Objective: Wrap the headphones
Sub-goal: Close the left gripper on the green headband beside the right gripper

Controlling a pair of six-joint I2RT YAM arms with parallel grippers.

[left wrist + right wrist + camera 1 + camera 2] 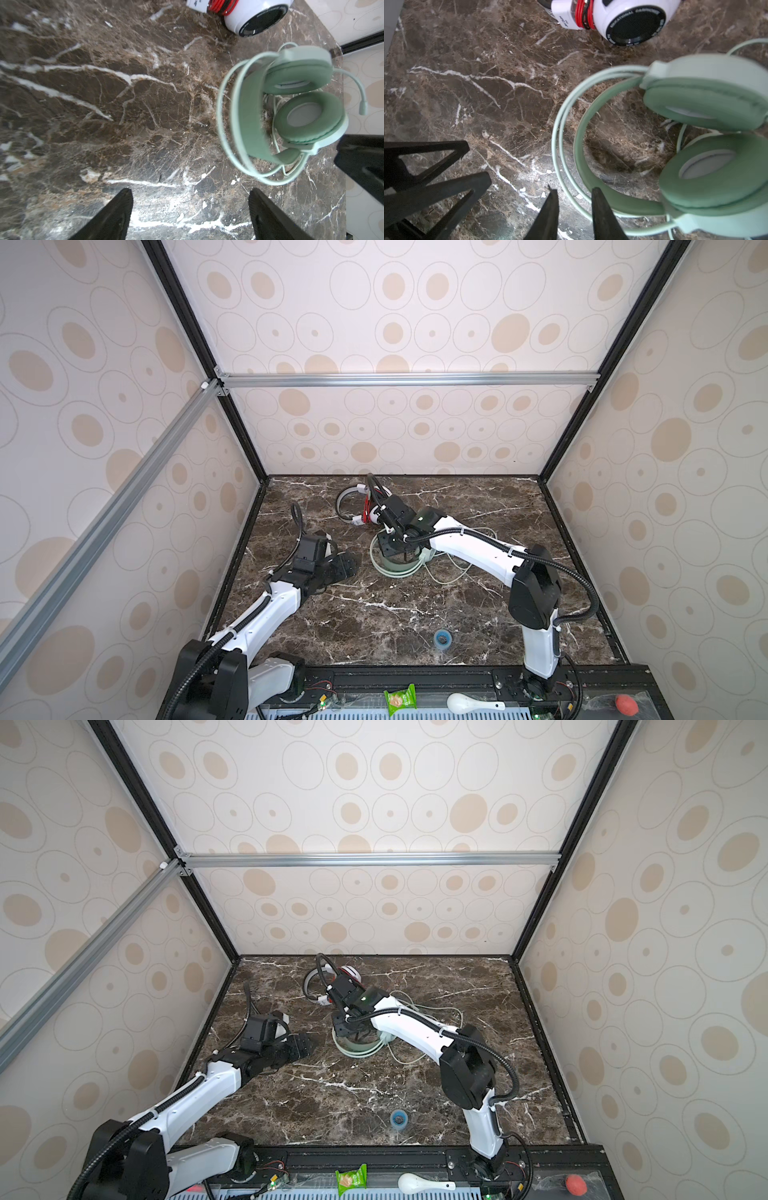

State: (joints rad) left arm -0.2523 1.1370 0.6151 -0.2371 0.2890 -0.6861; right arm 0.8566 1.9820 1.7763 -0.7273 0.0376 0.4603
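On the marble tabletop (pixel 374 614) the mint headphones (pixel 716 99) lie mid-table, with the white headphones (pixel 633 22) just behind, their red cord (pixel 583 14) wound on. My right gripper (pixel 574 193) stands slightly apart at the mint headband wires (pixel 560 124), clamping nothing. My left gripper (pixel 190 193) gapes over bare marble. I should pinch the loose mint cord (pixel 448 583) near its cup and coil it snugly. No container shows.

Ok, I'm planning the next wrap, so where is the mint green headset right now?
In both top views the pale mint green over-ear headphones lie mid-table beneath the right pincer, just nearer the camera than the white headphones with red cord.
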